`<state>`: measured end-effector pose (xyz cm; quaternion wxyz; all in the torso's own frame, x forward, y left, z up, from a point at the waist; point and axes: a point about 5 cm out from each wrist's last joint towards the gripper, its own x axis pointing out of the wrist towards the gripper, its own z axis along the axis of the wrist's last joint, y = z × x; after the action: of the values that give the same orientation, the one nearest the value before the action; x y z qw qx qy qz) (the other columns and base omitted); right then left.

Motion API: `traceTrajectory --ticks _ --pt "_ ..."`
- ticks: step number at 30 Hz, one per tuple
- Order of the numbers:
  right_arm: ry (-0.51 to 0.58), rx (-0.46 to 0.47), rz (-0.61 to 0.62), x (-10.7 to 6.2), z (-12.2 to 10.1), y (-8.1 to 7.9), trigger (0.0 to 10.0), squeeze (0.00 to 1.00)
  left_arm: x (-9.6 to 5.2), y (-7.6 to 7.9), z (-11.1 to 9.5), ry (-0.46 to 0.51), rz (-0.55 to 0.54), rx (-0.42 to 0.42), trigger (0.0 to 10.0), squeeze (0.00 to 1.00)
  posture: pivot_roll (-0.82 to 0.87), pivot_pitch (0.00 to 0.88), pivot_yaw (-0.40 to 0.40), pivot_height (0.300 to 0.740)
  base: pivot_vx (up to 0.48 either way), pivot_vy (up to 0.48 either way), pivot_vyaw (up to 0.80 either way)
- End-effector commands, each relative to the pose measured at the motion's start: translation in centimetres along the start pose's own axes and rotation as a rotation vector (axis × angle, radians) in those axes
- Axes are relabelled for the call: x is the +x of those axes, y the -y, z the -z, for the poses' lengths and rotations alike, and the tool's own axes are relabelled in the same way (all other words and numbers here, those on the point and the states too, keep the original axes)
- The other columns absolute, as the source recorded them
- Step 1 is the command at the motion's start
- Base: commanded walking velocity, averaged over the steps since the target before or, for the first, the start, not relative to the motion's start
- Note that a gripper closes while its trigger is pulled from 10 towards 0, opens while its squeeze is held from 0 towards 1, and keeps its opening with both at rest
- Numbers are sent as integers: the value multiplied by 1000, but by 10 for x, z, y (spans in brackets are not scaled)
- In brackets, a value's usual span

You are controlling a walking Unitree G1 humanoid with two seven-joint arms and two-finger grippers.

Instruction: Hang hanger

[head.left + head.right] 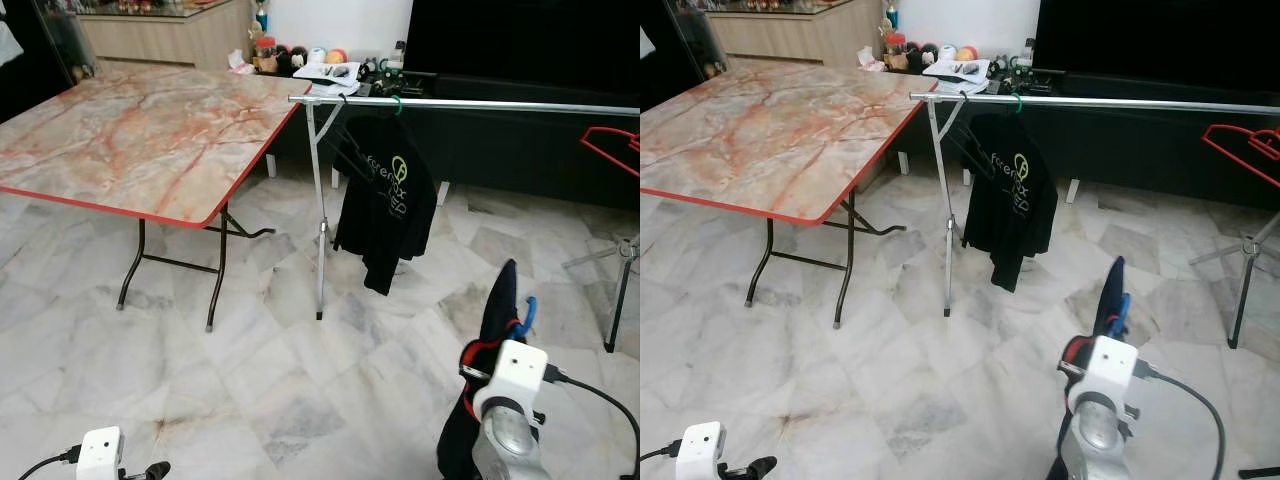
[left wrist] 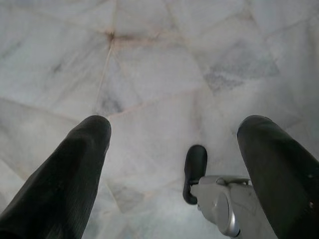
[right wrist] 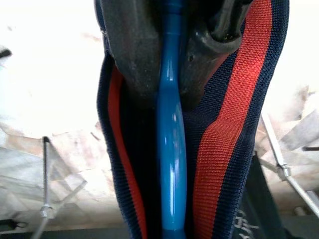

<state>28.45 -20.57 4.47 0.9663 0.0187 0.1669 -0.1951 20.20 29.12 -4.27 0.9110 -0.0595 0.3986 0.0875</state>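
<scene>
My right gripper [image 3: 168, 74] is shut on the neck of a blue hanger [image 3: 170, 164]. The hanger carries a navy garment with red stripes [image 1: 497, 318], held low at the right in front of me. A silver clothes rail [image 1: 470, 102] runs across the room ahead, well beyond the held hanger. A black T-shirt [image 1: 385, 195] hangs from the rail on a green hanger [image 1: 397, 103] near its left end. A red hanger [image 1: 612, 145] shows at the right edge. My left gripper [image 2: 174, 134] is open, low over the marble floor.
A marble-top folding table with a red edge [image 1: 150, 135] stands at the left, its corner close to the rail's left post [image 1: 320, 215]. The rail's right stand [image 1: 622, 290] rises from the floor at the right. A dark cabinet [image 1: 500, 140] lies behind the rail.
</scene>
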Motion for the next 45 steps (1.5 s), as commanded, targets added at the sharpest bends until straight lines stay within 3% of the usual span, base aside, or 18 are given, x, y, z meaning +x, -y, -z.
traceTrajectory --ticks 1,3,6,10,14,19,21,25,29,34,35,39,45 --pt "-1 -38 -59 4 -6 -5 10000 0 0 -1 -4 30 6 19 10000 0 53 54 22 740 0 0 0" --pt "-21 -60 -108 6 -6 -9 10000 0 0 0 -7 55 14 27 10000 0 51 54 23 740 0 0 0" --pt "-38 -203 -277 8 -8 -20 10000 0 0 4 -14 106 51 79 10000 0 48 53 22 740 0 0 0" --pt "-5 -364 -409 8 -15 -24 10000 0 0 8 -23 152 96 171 10000 0 46 54 17 740 0 0 0" --pt "-10 -451 -566 9 -24 -24 10000 0 -1 14 -33 209 161 325 10000 0 49 54 17 740 0 0 0" --pt "-46 -691 -897 -2 -25 -30 10000 0 -3 28 -39 212 326 603 10000 0 34 48 23 740 0 0 0" --pt "-51 -728 -948 -4 -28 -29 10000 0 -3 32 -39 202 364 658 10000 0 31 50 24 740 0 0 0" --pt "-88 -831 -1111 -11 -31 -26 10000 0 -3 97 -97 388 586 807 10000 0 28 45 10 740 0 0 0" --pt "-126 -901 -1234 -18 -29 -24 10000 0 -7 114 -107 425 650 882 10000 0 35 29 -10 740 0 0 0" --pt "-125 -913 -1313 -23 -33 -29 10000 0 -9 126 -103 429 707 901 10000 0 30 26 -15 740 0 0 0" --pt "-114 -922 -1317 -22 -38 -32 10000 0 -10 130 -98 399 758 913 10000 0 27 26 -15 740 0 0 0" --pt "-94 -937 -1340 -25 -42 -35 10000 0 -10 132 -86 324 818 975 10000 0 22 22 -13 740 0 0 0" --pt "-48 -918 -1428 -38 -54 -35 10000 0 -6 132 -84 305 786 974 10000 0 -2 19 -10 740 0 0 0"
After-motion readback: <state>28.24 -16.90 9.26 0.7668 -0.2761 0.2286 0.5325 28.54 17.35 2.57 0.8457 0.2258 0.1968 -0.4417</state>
